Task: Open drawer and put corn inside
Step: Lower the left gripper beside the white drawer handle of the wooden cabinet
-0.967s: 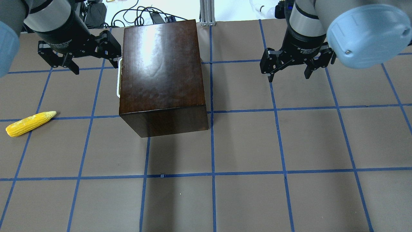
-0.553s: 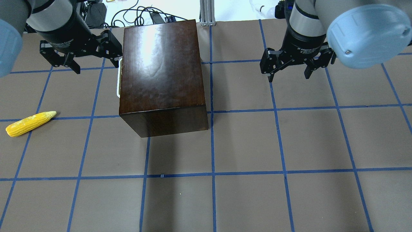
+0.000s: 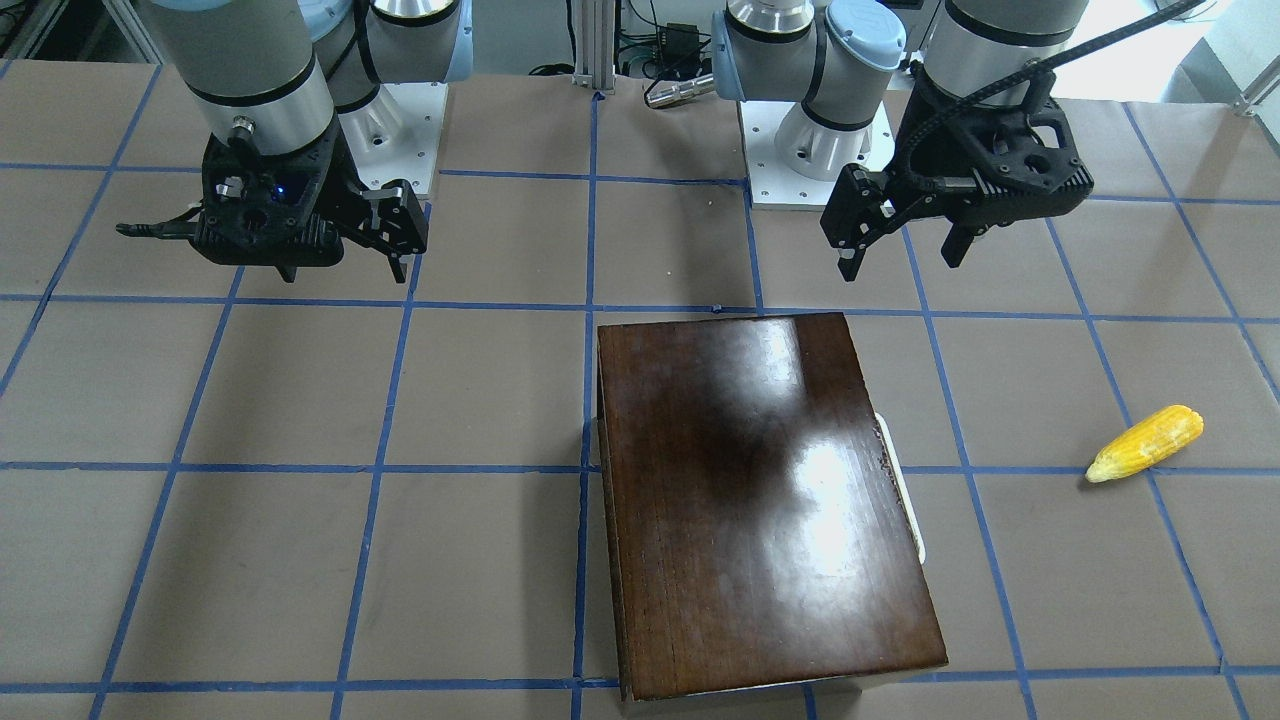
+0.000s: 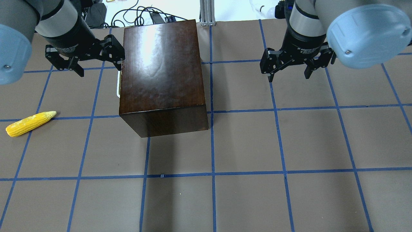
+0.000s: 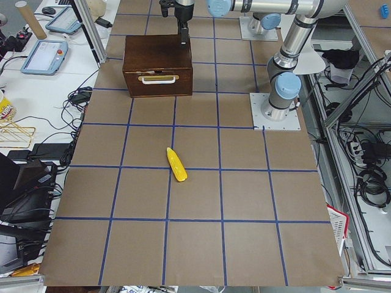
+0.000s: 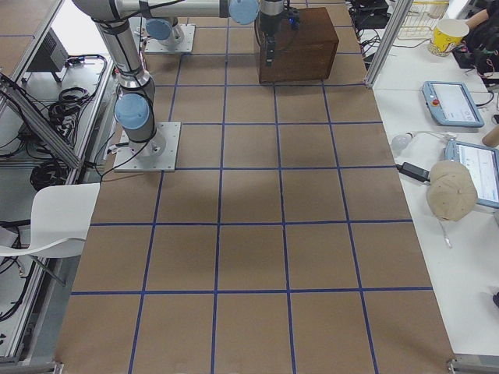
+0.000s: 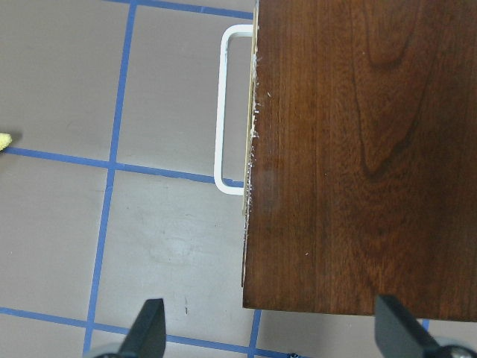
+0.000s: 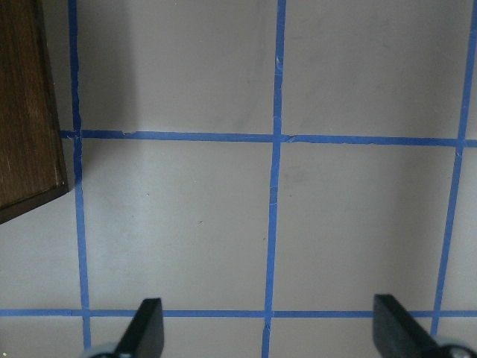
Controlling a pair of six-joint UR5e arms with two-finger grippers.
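The drawer (image 5: 177, 85) is shut, so you cannot see what it holds. Its white handle (image 7: 221, 112) sits on the left face of the box (image 4: 161, 64), with the bar running along that face. The corn (image 4: 29, 123) lies on the table (image 4: 257, 145) well left of the box, tip toward it, nothing touching it.

The left gripper (image 4: 101, 70) is the nearer one. Its fingers are spread wide above the box's left edge, off toward one end of the bar. Judgement: you need to shift along that edge, then drop to the bar.

The right gripper (image 4: 288, 76) hangs equally wide, well right of the box.
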